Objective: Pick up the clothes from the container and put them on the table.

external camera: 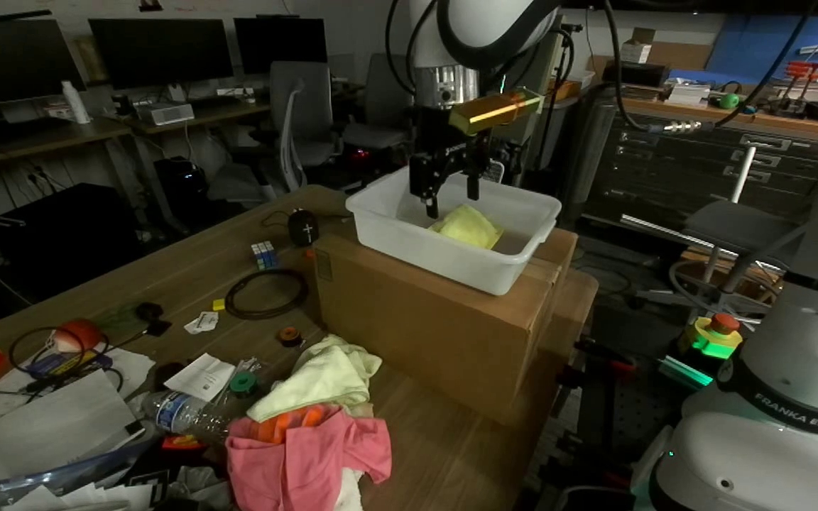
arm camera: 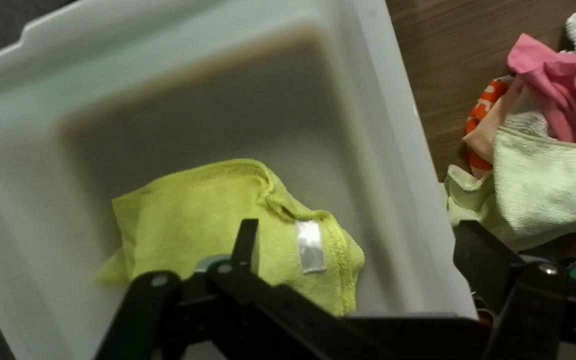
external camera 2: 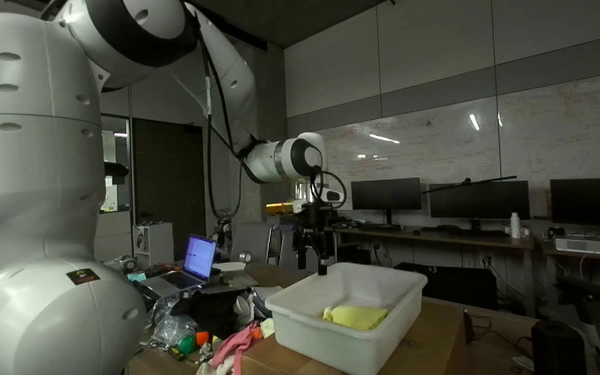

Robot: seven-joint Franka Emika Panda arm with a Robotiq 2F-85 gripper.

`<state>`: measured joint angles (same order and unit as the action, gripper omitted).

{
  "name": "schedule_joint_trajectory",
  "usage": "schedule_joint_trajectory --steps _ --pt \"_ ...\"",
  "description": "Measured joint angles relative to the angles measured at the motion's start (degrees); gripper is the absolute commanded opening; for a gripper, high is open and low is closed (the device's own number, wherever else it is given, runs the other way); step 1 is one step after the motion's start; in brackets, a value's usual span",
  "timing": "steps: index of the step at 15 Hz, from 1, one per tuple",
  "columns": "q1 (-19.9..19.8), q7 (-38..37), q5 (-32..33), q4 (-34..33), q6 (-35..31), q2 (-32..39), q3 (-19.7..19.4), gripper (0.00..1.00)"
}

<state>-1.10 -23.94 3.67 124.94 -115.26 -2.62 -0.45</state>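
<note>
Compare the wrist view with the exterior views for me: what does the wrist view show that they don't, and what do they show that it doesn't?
Only the wrist view shows the white label on the yellow cloth.

Only the exterior views show the dark monitors and the robot's white arm; an exterior view also shows an open laptop.

All share the yellow cloth inside the white tub, the pink garment outside it, and the black gripper, standing open.

The white arm [external camera 2: 24, 172] wears black cables [external camera 2: 210, 166] and bands [external camera: 796, 410], one reading "FRANKA EMIKA" toward four o'clock in an exterior view. Silvery screws [arm camera: 548, 268] stud the black pincer [arm camera: 362, 246].
</note>
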Motion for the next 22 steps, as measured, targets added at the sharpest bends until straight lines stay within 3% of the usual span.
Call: schedule_joint_trajectory --steps 6,22 --pt "-4.7 3.7 -9.8 5.4 -4.1 -1.9 -5.1 1.00" --pt "-7.0 3.5 -13.2 10.7 -13.7 -0.9 -6.7 1.00"
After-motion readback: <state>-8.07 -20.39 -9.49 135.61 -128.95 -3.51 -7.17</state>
